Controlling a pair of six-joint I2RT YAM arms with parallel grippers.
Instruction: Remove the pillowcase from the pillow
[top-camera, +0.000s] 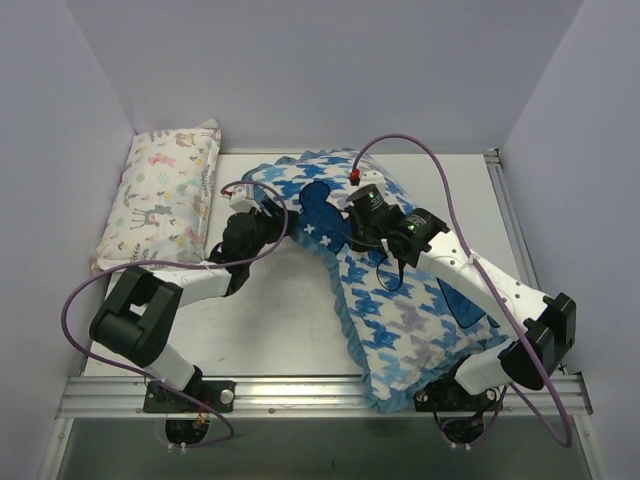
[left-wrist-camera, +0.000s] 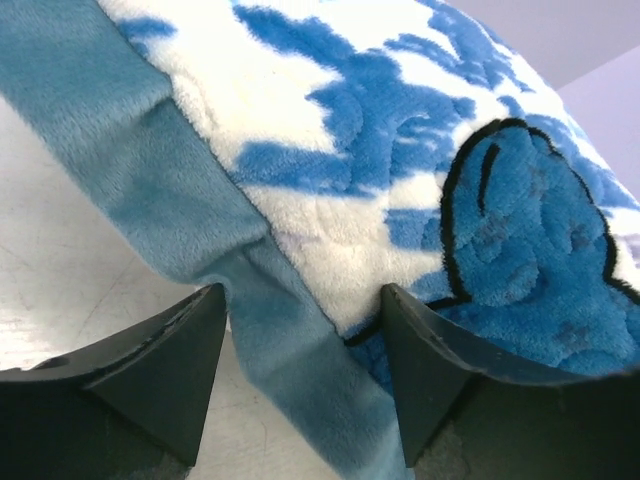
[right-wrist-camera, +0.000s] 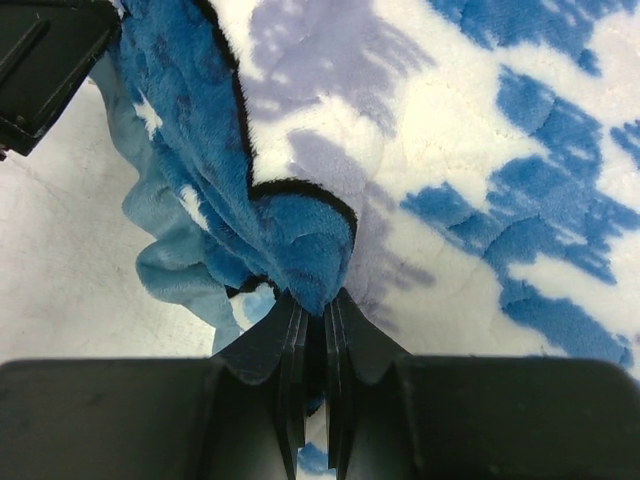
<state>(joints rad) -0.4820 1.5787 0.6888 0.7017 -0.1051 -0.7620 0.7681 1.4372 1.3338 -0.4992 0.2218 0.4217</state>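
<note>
The right gripper (right-wrist-camera: 315, 300) was clamped on a pinched fold of the pillowcase (right-wrist-camera: 480, 150). In the right wrist view its two fingers met flat on dark blue plush, with the fabric bunched up just above them. The left gripper (left-wrist-camera: 305, 300) stood with its jaws apart. In the left wrist view they straddled the teal ruffled edge (left-wrist-camera: 200, 210) and the seam beside it, and neither finger was seen to press the cloth.

In the top view the pillowcase (top-camera: 400, 310) lay on the table (top-camera: 270, 320) as a long padded shape. Its long axis ran diagonally from the upper centre of the frame to the lower right, ending near the base of the right arm. Both grippers worked at the upper end: the left gripper (top-camera: 262, 212) at its left edge, the right gripper (top-camera: 345, 232) just to the right of it, on top of the cover. The pillow itself was not visible, presumably being wholly inside the cover, and which end held the opening could not be told.

An animal-print pillow (top-camera: 165, 195) lay well apart at the upper left.

Judged from this layout, the left gripper had the ruffle between its jaws and needed only to close. The bulk to be freed lay down and to the right of both grippers, so any pull would have to run along that diagonal.
</note>
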